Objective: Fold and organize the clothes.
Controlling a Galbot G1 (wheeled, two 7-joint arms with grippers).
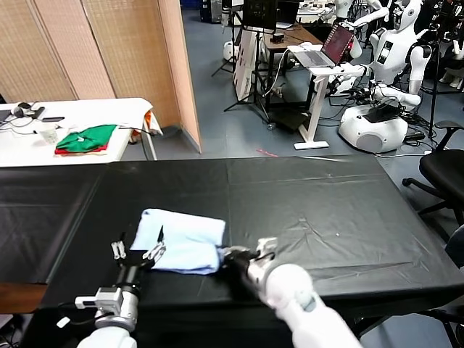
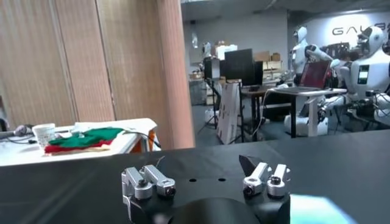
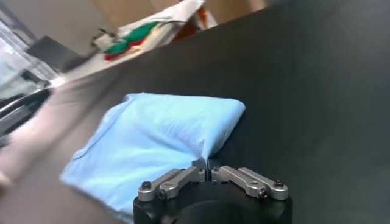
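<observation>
The pale sky-blue T-shirt (image 1: 181,238) lies folded in a small bundle on the black table (image 1: 326,210), near its front edge. My right gripper (image 1: 226,255) is at the shirt's near right corner. In the right wrist view the jaws (image 3: 207,171) are shut on a pinch of the shirt's (image 3: 164,131) edge. My left gripper (image 1: 135,250) is at the shirt's near left edge, open and holding nothing. In the left wrist view its fingers (image 2: 207,181) are spread wide over the black cloth, with a bit of the blue shirt (image 2: 317,210) beside them. The "N" print is hidden.
A white side table (image 1: 109,109) at the back left holds green and red folded garments (image 1: 85,139) and a cup (image 1: 47,133). A tan screen (image 1: 109,43) stands behind it. Other robots (image 1: 384,109), a desk with a laptop (image 1: 326,47) and an office chair (image 1: 442,170) stand beyond on the right.
</observation>
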